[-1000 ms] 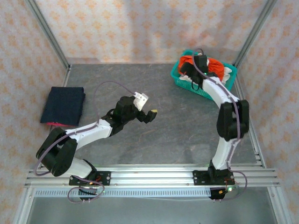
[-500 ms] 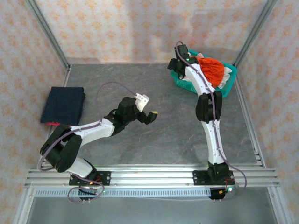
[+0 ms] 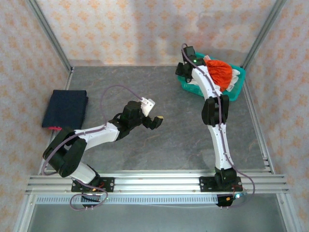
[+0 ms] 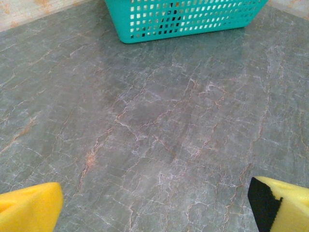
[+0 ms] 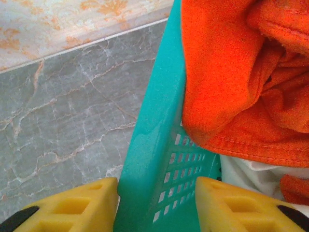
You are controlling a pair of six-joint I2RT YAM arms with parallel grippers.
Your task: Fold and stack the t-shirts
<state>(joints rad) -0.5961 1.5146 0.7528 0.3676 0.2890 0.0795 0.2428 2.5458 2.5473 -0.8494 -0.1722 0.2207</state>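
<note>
One orange shirt [image 3: 221, 70] sits heaped in the basket [image 5: 149, 130], upper right; a navy shirt [image 3: 66, 109] lies folded, left. Right gripper [image 5: 156, 200] straddles the basket wall; left gripper [image 4: 154, 205] hangs spread, centre. Fetching stage: next, probably grab cloth instead.

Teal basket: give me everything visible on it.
Teal plastic basket, lattice walls with a solid rim, upright at the far right corner of the table. It holds a bunched orange-red t-shirt and white cloth. The right end effector straddles its wall, one finger each side; whether clamped is unclear.
</note>
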